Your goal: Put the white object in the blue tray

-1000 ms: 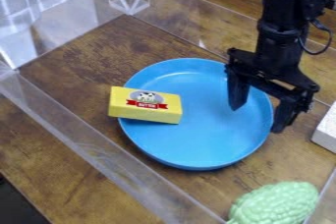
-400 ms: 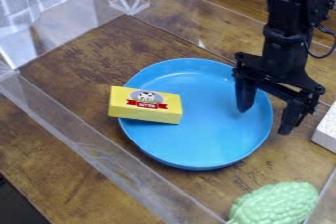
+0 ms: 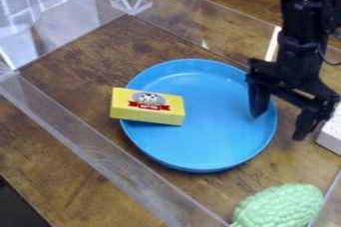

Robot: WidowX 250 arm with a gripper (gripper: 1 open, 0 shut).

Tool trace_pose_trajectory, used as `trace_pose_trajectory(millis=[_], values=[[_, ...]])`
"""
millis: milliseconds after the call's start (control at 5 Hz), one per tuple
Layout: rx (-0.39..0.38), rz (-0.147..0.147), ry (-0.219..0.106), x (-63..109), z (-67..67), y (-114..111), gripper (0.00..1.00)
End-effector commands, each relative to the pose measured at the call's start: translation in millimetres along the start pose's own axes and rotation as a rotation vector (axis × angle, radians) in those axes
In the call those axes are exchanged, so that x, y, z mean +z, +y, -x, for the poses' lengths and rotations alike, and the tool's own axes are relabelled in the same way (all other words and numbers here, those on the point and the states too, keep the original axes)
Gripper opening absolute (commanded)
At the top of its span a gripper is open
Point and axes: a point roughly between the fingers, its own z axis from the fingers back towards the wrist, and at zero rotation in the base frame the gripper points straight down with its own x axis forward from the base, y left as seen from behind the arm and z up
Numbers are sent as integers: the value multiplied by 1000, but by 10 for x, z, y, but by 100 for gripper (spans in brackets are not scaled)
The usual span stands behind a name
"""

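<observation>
The end effector hangs with its two dark fingers spread wide and nothing between them, pointing straight down over the right edge of the blue tray. Compared with a second ago it has slid toward the right side of the view: earlier one finger stood over the tray's inner right part and the other just past the rim, while now the first is just inside the rim and the other is farther past it, close to the white object.

The white object lies on the wooden counter at the far right edge of the view, just outside the tray and only partly visible, so its full shape cannot be made out. It has not been picked up yet.

The shift suggests the arm is lining up over the white object for a grasp; lifting it and carrying it back over the tray all remain to be done. The tray already holds a yellow block on its left side, leaving the right half bare. A green lump sits near the bottom edge, away from the likely path.
</observation>
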Motion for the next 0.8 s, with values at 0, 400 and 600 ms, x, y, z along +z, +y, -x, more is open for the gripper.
trace_pose_trajectory(millis=[0, 400, 600], values=[[-39, 4, -99, 175, -203, -155, 100], [-33, 1, -89, 54, -216, -133, 100], [-30, -1, -82, 7, -205, -111, 100]])
